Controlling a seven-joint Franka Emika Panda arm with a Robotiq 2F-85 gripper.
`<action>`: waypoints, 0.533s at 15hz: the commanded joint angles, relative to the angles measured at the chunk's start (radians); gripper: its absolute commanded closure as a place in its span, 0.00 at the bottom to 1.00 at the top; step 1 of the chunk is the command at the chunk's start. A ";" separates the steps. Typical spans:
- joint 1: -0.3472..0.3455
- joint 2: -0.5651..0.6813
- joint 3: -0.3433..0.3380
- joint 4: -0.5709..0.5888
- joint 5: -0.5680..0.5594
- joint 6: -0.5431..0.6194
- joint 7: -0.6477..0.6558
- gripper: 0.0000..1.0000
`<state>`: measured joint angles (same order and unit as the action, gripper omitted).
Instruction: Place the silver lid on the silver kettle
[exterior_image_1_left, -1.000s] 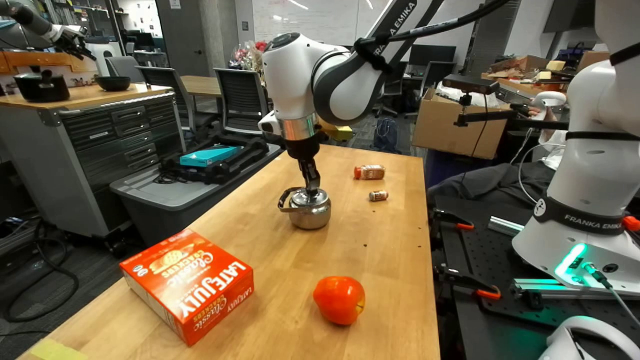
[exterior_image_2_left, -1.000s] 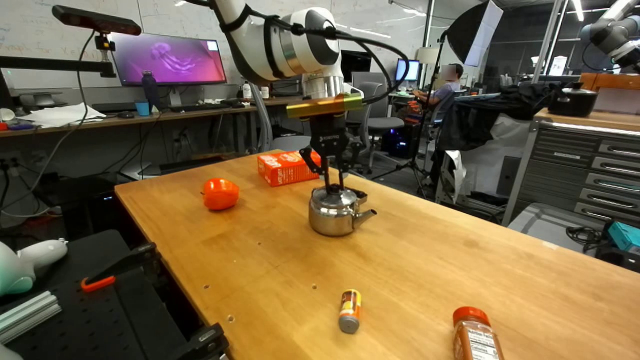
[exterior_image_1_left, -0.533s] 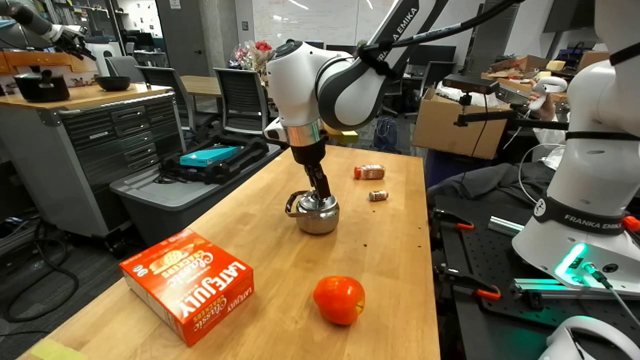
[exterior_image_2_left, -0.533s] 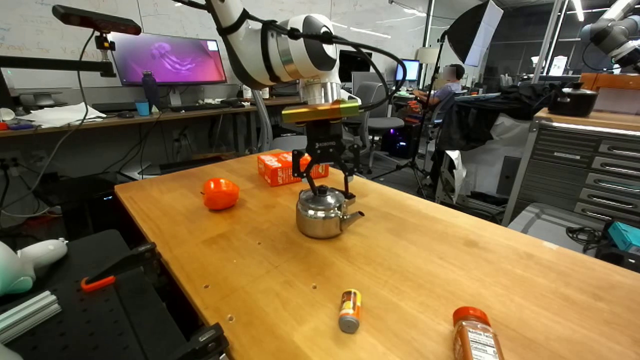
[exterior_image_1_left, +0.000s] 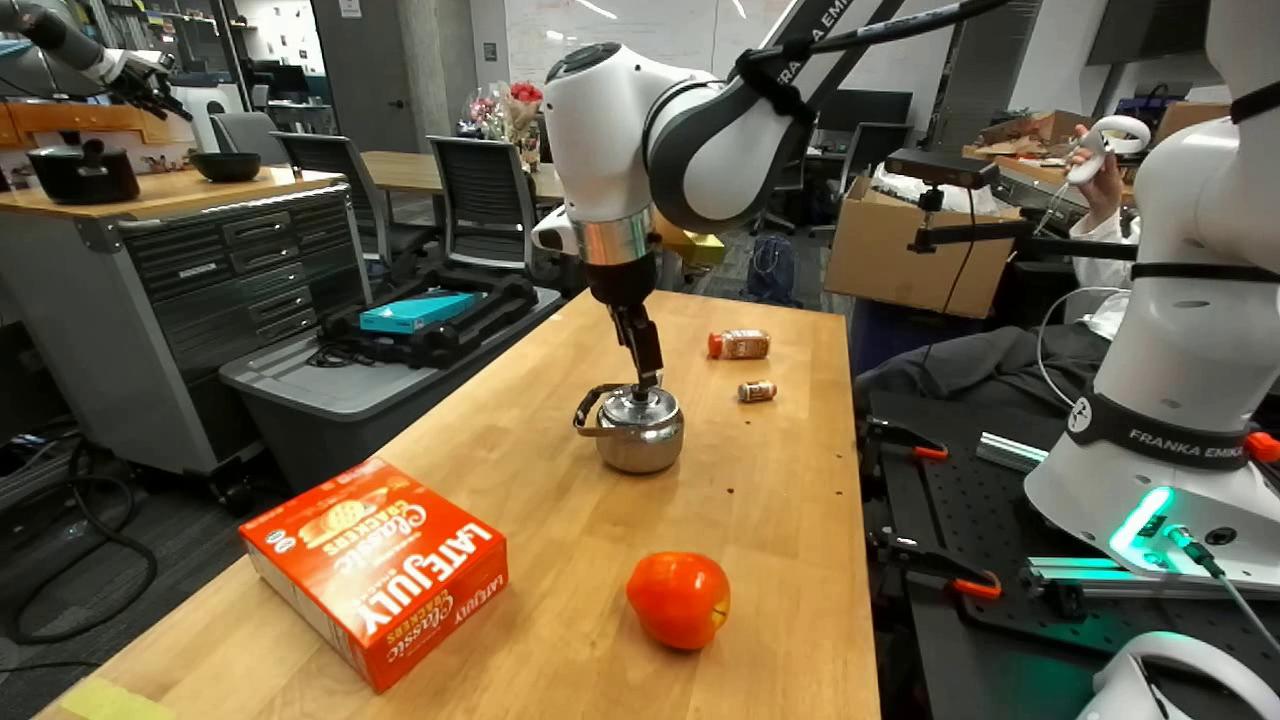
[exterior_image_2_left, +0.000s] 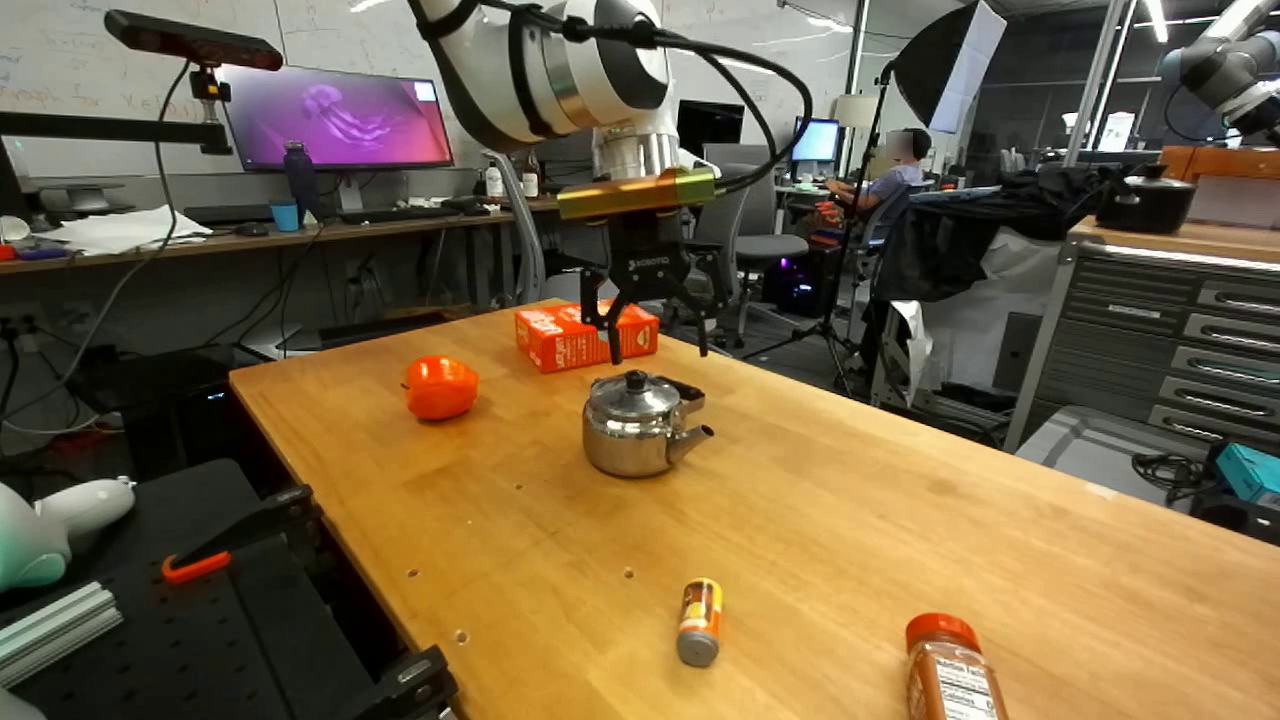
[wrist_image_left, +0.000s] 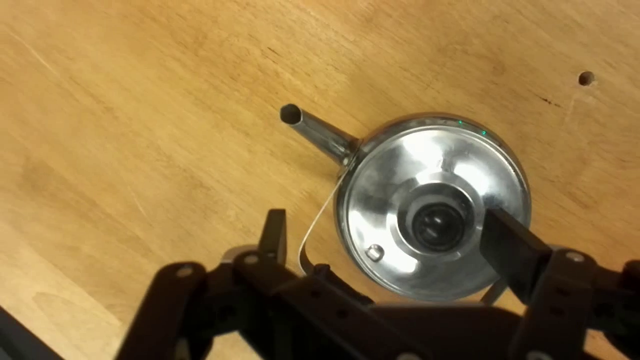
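Note:
The silver lid (exterior_image_2_left: 635, 398) lies level over the mouth of the silver kettle (exterior_image_2_left: 622, 450), its black knob (wrist_image_left: 438, 226) upright. Seen from above in the wrist view, the lid (wrist_image_left: 385, 175) sits inside the kettle's rim all round, with the spout (wrist_image_left: 322, 135) to one side. In an exterior view the kettle's handle (exterior_image_1_left: 590, 412) hangs folded to the side. My gripper (exterior_image_2_left: 660, 355) is above the lid, jaws wide apart with nothing between them. One of its fingers (wrist_image_left: 510, 250) hides part of the lid in the wrist view, but a gap shows in an exterior view.
On the wooden table are an orange cracker box (exterior_image_1_left: 380, 560), an orange-red fruit or vegetable (exterior_image_1_left: 680, 600), a small can (exterior_image_2_left: 699, 622) and a spice bottle (exterior_image_2_left: 950, 670) lying down. A black clamp (exterior_image_2_left: 250, 530) grips the table's edge.
The gripper was closed at the lid's knob a second ago; its fingers have since opened and risen off the lid. Kettle and lid have slid a little toward the robot base.

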<state>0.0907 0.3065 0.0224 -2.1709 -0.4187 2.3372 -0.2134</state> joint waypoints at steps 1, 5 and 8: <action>-0.017 -0.106 0.015 -0.070 0.042 0.004 -0.006 0.00; -0.028 -0.179 0.015 -0.104 0.171 0.001 0.050 0.00; -0.037 -0.226 0.013 -0.114 0.281 -0.016 0.072 0.00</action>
<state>0.0769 0.1587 0.0229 -2.2456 -0.2285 2.3362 -0.1696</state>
